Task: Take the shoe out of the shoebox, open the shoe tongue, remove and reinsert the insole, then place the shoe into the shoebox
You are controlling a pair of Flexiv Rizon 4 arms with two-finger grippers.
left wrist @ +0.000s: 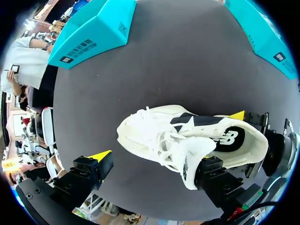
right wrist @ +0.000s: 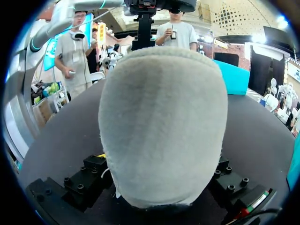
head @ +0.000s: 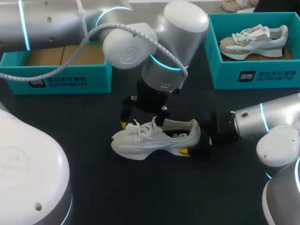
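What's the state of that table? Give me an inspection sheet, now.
Surface: dark table.
Job's things: white shoe upright mid-table, tongue pulled outward; left shoebox, no shoe visible inside.
Clutter: right shoebox holding another shoe.
Grippers: left gripper open over the laces, one finger at the tongue; right gripper shut on the heel.
Cables: grey cable along the left arm.
Surroundings: people standing around, booths behind.
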